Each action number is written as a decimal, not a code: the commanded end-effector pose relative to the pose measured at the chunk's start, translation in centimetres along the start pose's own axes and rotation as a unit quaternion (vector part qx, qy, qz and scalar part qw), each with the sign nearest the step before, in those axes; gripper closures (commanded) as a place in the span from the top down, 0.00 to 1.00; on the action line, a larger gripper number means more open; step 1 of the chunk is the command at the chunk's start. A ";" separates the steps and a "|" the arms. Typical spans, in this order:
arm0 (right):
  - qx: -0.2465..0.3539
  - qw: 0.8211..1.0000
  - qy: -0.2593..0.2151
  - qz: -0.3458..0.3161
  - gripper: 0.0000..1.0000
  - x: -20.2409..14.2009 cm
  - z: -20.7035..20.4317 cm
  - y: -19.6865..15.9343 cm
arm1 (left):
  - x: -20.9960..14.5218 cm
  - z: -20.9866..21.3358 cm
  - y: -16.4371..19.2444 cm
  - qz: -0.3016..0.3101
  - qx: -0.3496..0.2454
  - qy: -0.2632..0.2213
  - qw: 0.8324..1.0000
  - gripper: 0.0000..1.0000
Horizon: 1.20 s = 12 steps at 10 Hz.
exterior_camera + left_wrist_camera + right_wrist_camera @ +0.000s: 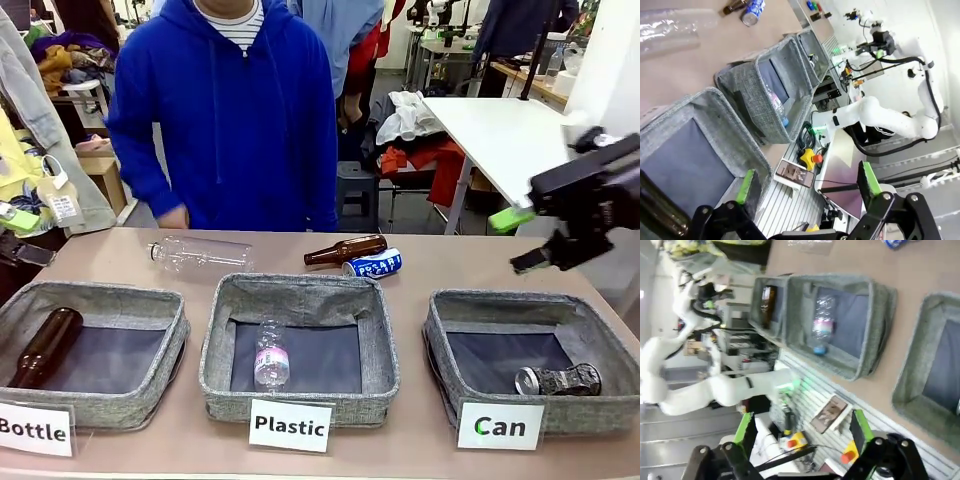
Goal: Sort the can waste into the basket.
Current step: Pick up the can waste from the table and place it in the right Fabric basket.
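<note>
The blue drink can with white lettering [372, 264] lies on its side on the bench [450, 262], long axis roughly left-right. The right hand [518, 240] is spread, empty and raised to the can's right. It is nearer than the left hand [806, 176], also spread. The dented silver can [558, 380] lies in the grey fabric "Can" basket [440, 330].

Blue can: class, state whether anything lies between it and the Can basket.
Nothing visible does. The blue can lies beside a brown bottle on its far side; bare table runs from it to the Can basket, which holds a grey can.
</note>
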State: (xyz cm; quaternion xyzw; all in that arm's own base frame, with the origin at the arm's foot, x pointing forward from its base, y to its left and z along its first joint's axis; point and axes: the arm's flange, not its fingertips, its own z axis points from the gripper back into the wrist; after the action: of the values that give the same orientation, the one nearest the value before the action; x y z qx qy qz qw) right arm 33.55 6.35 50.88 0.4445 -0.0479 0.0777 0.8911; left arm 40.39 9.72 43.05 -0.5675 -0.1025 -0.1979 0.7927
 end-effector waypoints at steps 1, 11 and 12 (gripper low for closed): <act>-0.067 0.997 -0.008 0.023 1.00 2.9 -1.4 -1.9 | -0.1 0.1 -0.3 0.003 -0.004 -0.001 1.000 1.00; -0.138 0.943 0.127 0.274 1.00 15.6 -6.4 -3.9 | -0.1 0.1 -0.3 0.003 -0.004 -0.001 1.000 1.00; -0.115 0.917 0.150 0.350 1.00 17.1 -7.0 -4.1 | -0.1 0.1 -0.3 0.003 -0.004 -0.001 1.000 1.00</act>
State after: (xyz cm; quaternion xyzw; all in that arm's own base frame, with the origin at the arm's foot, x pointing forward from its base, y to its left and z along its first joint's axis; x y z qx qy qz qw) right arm 48.89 11.97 45.10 0.2666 -0.0650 0.3550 0.8937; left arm 40.39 9.74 42.96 -0.5679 -0.1019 -0.1971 0.7926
